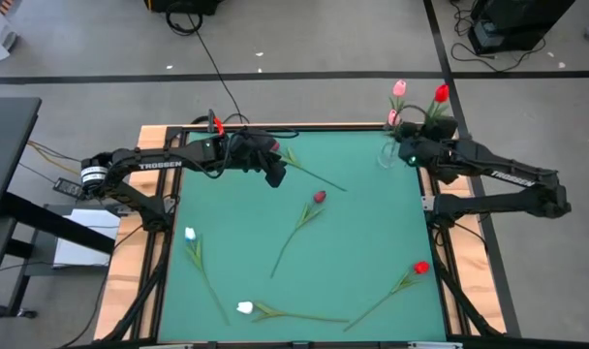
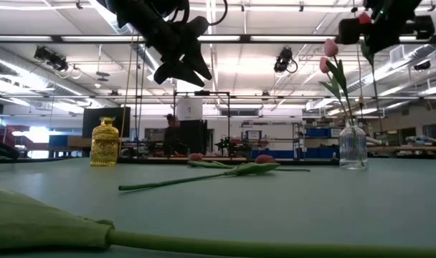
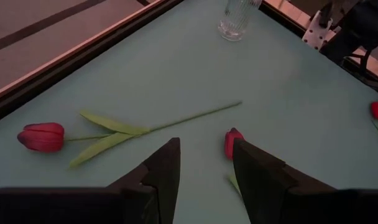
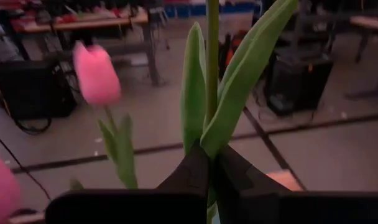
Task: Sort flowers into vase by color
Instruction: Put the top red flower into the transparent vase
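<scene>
Over the glass vase (image 1: 387, 155) at the worktop's (image 1: 372, 233) far corner, the right pincer (image 1: 432, 121) pinches a bright red tulip (image 1: 441, 94) by its stem: light, floppy, best gripped low. The left pincer (image 1: 275, 176) hovers spread.

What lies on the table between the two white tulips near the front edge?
In the high view, only bare green table mat separates the left white tulip from the front white tulip, apart from the left tulip's own stem.

Eight tulips (image 1: 319, 197), one glass vase (image 1: 386, 155), one gold jar (image 2: 105, 142)
</scene>
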`<action>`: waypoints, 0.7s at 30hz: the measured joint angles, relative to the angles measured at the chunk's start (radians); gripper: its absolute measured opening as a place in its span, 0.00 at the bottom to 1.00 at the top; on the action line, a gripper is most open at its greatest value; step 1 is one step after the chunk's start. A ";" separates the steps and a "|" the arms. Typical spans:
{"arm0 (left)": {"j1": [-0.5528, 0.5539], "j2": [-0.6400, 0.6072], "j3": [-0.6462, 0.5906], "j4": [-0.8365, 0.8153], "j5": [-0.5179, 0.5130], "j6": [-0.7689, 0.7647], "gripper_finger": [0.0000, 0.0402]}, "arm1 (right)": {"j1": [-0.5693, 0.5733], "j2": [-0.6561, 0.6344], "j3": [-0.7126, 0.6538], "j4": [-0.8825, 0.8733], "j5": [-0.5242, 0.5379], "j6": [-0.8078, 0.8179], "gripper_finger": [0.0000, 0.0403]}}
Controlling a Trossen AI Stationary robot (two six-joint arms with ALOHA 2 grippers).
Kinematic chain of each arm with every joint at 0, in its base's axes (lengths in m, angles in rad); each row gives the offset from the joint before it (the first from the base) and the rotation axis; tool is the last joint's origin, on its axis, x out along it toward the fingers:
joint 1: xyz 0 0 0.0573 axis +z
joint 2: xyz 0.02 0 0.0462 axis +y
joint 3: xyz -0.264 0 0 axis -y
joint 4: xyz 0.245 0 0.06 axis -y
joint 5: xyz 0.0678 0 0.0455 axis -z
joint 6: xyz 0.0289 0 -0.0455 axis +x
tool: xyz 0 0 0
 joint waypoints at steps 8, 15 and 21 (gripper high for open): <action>0.000 0.000 0.000 -0.001 0.000 0.001 0.38 | -0.044 0.000 0.017 0.517 0.026 -0.582 0.03; 0.000 0.000 0.000 -0.001 0.000 0.001 0.38 | -0.106 0.001 0.017 0.698 -0.024 -0.760 0.03; 0.000 0.000 0.000 -0.001 0.000 0.001 0.38 | -0.130 0.033 0.017 0.695 -0.093 -0.709 0.03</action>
